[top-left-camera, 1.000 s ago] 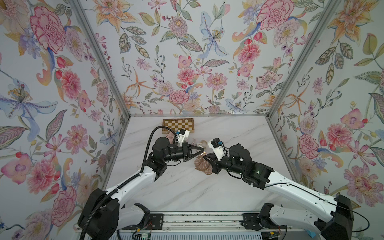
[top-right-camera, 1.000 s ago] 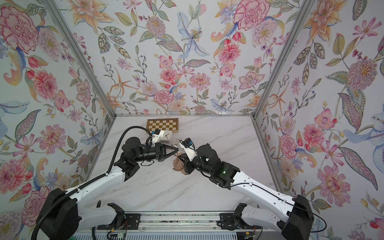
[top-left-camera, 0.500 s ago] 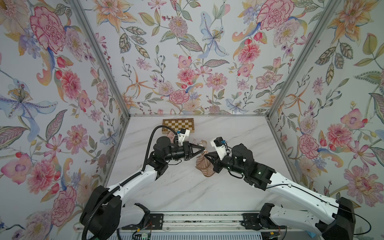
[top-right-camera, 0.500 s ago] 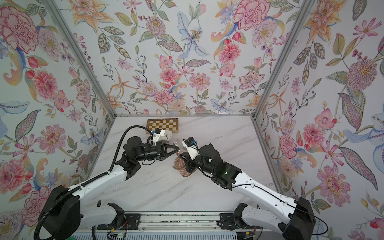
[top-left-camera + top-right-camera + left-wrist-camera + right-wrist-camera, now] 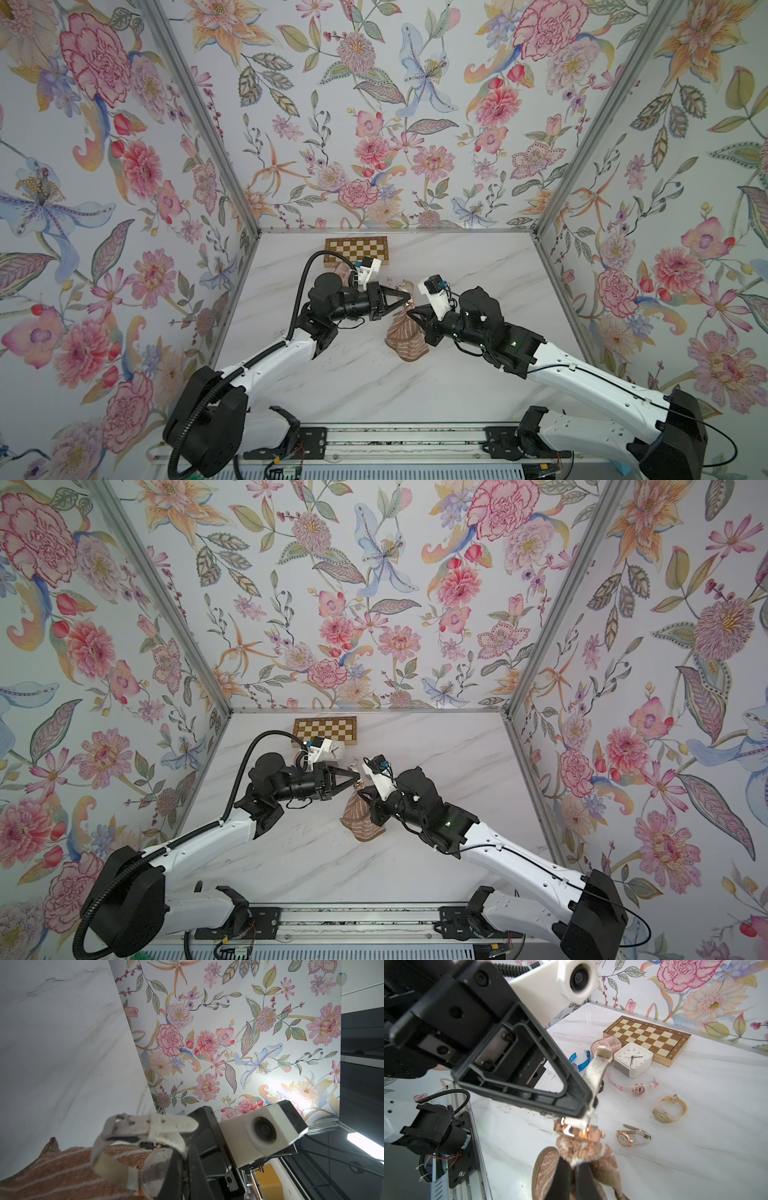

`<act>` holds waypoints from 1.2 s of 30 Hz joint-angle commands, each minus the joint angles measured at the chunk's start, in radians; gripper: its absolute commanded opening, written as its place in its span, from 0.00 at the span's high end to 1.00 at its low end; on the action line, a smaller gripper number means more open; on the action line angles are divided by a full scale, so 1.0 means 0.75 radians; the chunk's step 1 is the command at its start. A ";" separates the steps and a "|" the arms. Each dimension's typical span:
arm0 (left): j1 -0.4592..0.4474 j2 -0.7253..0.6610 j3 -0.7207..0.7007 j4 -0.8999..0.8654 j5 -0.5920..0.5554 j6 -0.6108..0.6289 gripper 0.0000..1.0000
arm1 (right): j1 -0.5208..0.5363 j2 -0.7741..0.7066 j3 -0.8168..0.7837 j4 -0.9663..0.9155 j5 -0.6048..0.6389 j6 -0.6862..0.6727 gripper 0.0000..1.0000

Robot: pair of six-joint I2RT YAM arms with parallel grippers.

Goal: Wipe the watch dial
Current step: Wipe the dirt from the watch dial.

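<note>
A: Entry at this mark. Where was the watch point(image 5: 143, 1128)?

B: Off the worktop point(image 5: 478, 266), mid-scene, between the two arms. The left claw point(image 5: 409, 298) was pinched fully closed on the white strap point(image 5: 597, 1070), right beside the rose-gold case point(image 5: 578, 1133).

A: Orientation?

B: In the right wrist view the case was edge-on, with its flat face lying against the cloth point(image 5: 583, 1152) and touching it. The crown point(image 5: 602, 1135) stuck out sideways, on the side away from the left claw. The long axis ran from the case along the strap, straight away from the cloth. In a top view the strap's loop point(image 5: 402, 286) sat on the back-wall side of the claw tips, and the cloth on the near side.

A: Was the dial itself visible?

B: Only as a round glass point(image 5: 154, 1167) in the left wrist view, close against the striped cloth. I could not read the face.

A: The other arm?

B: The right claw point(image 5: 573, 1164) was closed tight on a bunched corner of the brown striped cloth. The bunch was pushed against the case, and the rest hung below it.

A: Surroundings?

B: Several other watches lay loose on the worktop. One with a cream band point(image 5: 668, 1109) was well apart from the held watch. A white alarm clock point(image 5: 633, 1058) stood just in front of the chessboard point(image 5: 648, 1039) at the back.
</note>
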 commanded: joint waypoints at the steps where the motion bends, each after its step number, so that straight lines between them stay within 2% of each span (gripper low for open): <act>1: -0.012 0.011 -0.011 0.058 0.053 -0.021 1.00 | 0.005 -0.020 0.073 0.036 -0.002 -0.028 1.00; 10: -0.011 -0.008 -0.013 0.055 0.049 -0.028 1.00 | -0.002 0.029 -0.029 0.102 -0.025 0.011 1.00; 19: -0.011 -0.020 -0.022 0.048 0.045 -0.020 1.00 | -0.001 -0.027 0.064 0.030 0.003 -0.031 1.00; 28: -0.012 -0.040 -0.030 0.046 0.045 -0.021 1.00 | 0.003 0.010 -0.025 0.095 -0.026 0.033 1.00; 36: -0.011 -0.050 -0.041 0.035 0.039 -0.012 1.00 | 0.011 -0.020 0.058 0.030 -0.002 -0.009 1.00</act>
